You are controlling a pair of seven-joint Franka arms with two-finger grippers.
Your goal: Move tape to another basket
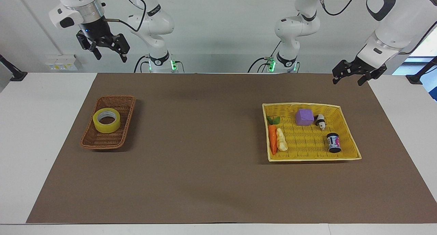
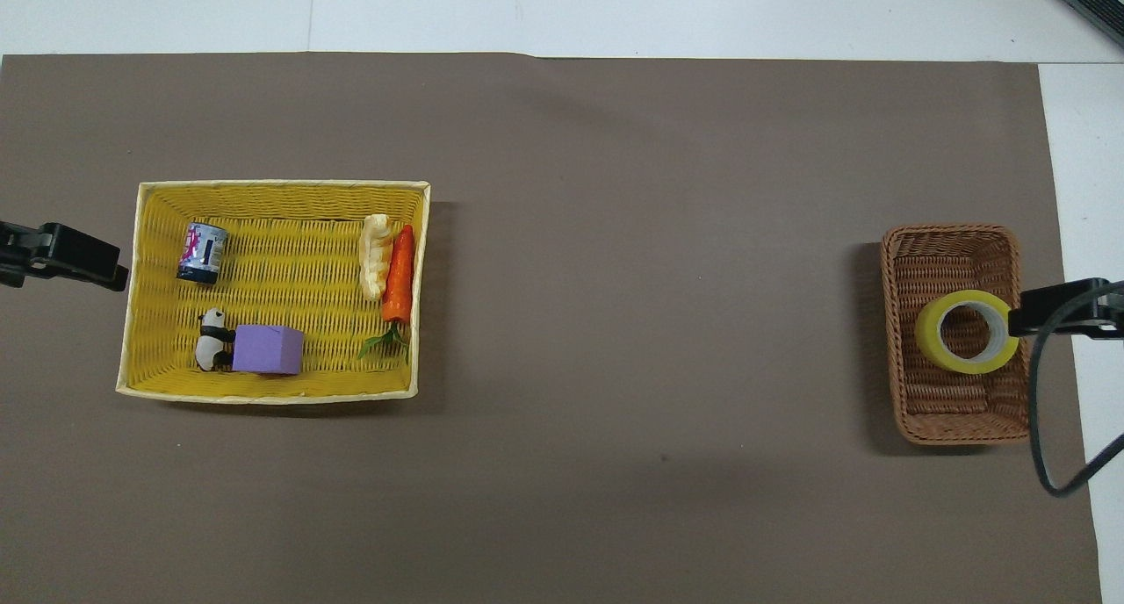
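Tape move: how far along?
Done: nothing yet. The yellow packing tape roll lies in the brown wicker basket at the right arm's end.
In hand: nothing. The right claw is open, raised high above the table's edge. The left claw waits, open and empty.
Left: grasp the roll, carry it to the yellow woven tray-basket, release.

Bright, even light falls from above; both views are sharp, with no visible blur. The wicker basket [image 1: 108, 127] and the yellow tray-basket [image 1: 347, 139] throw soft, short shadows on the matte brown mat [image 1: 205, 180] (no glare there). Faint broad shadows smudge the mat's middle.
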